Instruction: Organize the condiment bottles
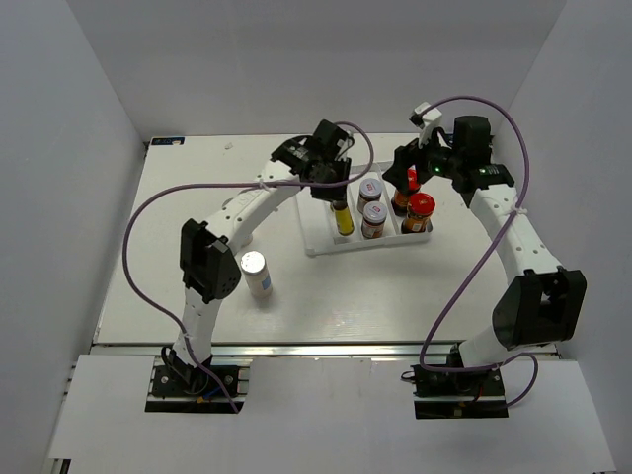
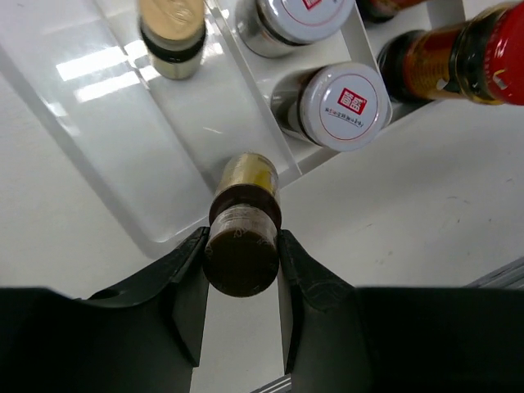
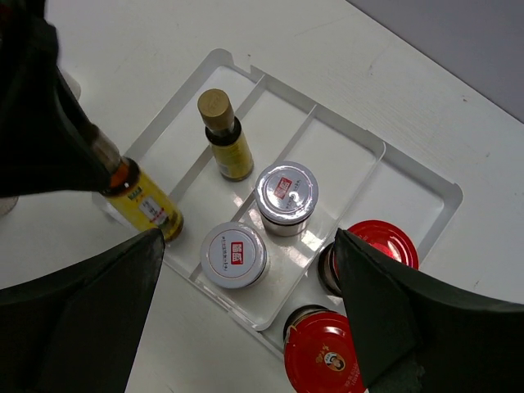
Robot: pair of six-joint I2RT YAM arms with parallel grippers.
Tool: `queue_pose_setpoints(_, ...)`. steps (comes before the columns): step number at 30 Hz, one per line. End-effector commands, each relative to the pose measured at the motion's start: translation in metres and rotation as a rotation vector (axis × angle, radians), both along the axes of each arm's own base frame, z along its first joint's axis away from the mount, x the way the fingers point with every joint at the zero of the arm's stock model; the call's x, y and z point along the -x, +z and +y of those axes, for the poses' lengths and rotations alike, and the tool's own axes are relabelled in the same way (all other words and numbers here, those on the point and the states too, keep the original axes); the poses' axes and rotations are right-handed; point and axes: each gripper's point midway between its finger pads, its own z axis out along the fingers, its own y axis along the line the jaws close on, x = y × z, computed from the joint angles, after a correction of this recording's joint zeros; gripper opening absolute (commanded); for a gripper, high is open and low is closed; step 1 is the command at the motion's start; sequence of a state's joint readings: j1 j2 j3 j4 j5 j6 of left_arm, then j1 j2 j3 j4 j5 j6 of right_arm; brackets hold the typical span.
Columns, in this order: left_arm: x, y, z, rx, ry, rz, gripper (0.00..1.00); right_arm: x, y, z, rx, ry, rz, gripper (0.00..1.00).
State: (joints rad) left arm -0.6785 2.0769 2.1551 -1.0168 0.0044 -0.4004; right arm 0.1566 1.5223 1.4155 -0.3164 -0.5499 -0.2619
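Over tray edge, clamping amber bottle in left pincer, holding right pincer wide; risking seating base on rim, toppling.

The left arm and right arm share one build: white tubular links between blocky black joint housings, each trailing a looping purple cable down to a black base plate. The left end effector and right end effector carry broad matte black fingers.

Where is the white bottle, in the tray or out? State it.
Out. The white bottle stands upright on the table, apart from the tray and to its left.
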Motion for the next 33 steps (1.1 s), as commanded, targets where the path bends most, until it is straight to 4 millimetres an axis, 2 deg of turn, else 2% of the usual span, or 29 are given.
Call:
queue_pose_setpoints(1,-0.001,0.032,-0.029,0.087,-0.060,-0.087,0.00,0.004,0.018,-0.004,-0.022,-0.009,-0.047,0.89)
queue_pose_setpoints(4,-0.001,0.023,-0.041,0.063,-0.080,-0.098,0.00,0.005,0.018,-0.006,-0.023,-0.013,-0.048,0.89)
queue_pose_setpoints(14,-0.001,-0.001,-0.046,-0.071,-0.096,-0.156,0.00,0.008,0.014,-0.009,-0.027,-0.015,-0.041,0.89)
queue_pose_setpoints(24,0.002,-0.025,-0.035,-0.195,-0.097,-0.154,0.00,0.012,0.010,-0.007,-0.037,-0.006,-0.023,0.89)
queue_pose_setpoints(30,0.003,-0.035,-0.037,-0.200,-0.104,-0.142,0.00,0.013,0.011,-0.008,-0.036,-0.009,-0.027,0.89)
queue_pose_setpoints(32,0.002,-0.035,-0.037,-0.200,-0.104,-0.146,0.06,0.013,0.011,-0.008,-0.036,-0.009,-0.029,0.89)
queue_pose_setpoints(33,0.002,-0.036,-0.036,-0.204,-0.102,-0.145,0.23,0.014,0.011,-0.008,-0.036,-0.009,-0.027,0.89)
